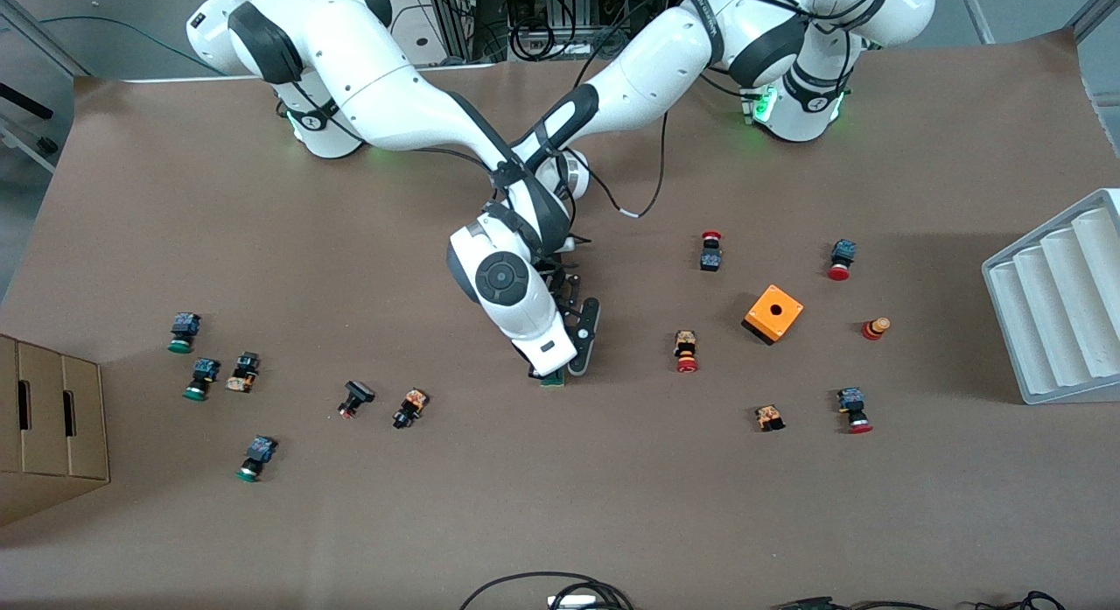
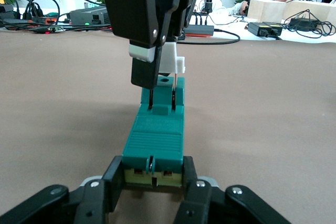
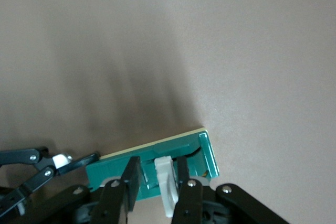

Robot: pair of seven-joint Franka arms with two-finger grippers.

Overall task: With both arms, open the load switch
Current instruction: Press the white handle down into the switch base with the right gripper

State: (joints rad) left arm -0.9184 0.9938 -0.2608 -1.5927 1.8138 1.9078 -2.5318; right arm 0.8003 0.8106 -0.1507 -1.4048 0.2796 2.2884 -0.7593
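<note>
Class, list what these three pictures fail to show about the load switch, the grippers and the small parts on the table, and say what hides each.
- Front view: the load switch is almost wholly covered by the right arm's wrist; only a green sliver shows.
- Front view: the left gripper shows only in part; the right gripper is hidden under its own wrist.
- Left wrist view: the right gripper covers the switch's white slider.
- Right wrist view: the switch's lower side is cut off by the edge and fingers.
- Front view: the push buttons' markings are too small.

Brown surface [image 1: 560, 505] carried the green load switch [image 1: 551, 380] mid-table. Green-capped push buttons [image 1: 184, 332] and small black parts lay scattered toward the right arm's end, beside a cardboard box [image 1: 48, 426]. Toward the left arm's end: red-capped buttons [image 1: 710, 251], an orange cube [image 1: 773, 313], and a grey ribbed tray [image 1: 1059, 304] at the edge.
</note>
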